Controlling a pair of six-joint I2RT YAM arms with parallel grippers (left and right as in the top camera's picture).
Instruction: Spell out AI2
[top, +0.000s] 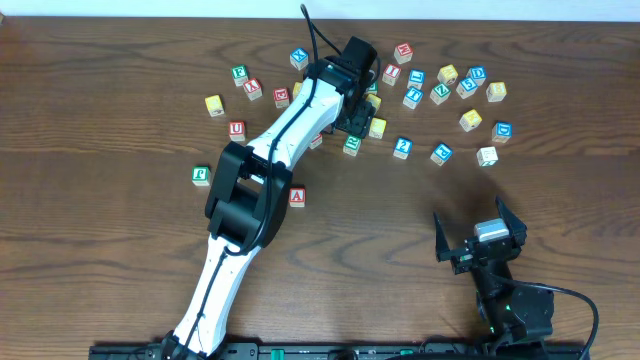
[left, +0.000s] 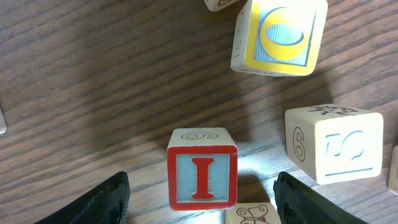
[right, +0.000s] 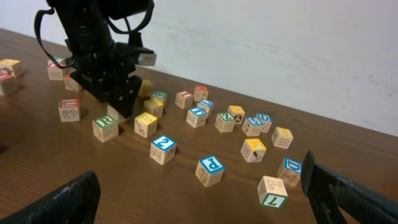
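Overhead. Shows the left gripper out over the scatter of cubes, hiding the red "I" cube beneath it. Puts the red "A" cube well apart from the "I" cube, nearer the robot's base, alone on bare tabletop. Puts the blue "2" cube near the "I" cube, toward the right arm's side. Shows the right gripper spread wide and empty, well apart from the "I" cube.

Left wrist. Supplies the thing missing above: the "I" cube with its letter toward the camera, between the open fingers, touched by neither. Also reveals a yellow-faced cube beyond the "I" cube, a pale cube near it on one flank, and a butterfly-marked cube just beside its near corner. Keep the "I" cube centred, descend straight, and close only with both fingers level with its side faces. Watch the butterfly-marked cube: probably in the closing path, so likely to be pinched or shoved. Lift clear before heading for the "A" cube.

Right wrist. Looks low across the tabletop and reads the "2" cube plainly. Fails to show the "I" cube, masked by the dark left arm. Confirms the right gripper parted, nothing between.
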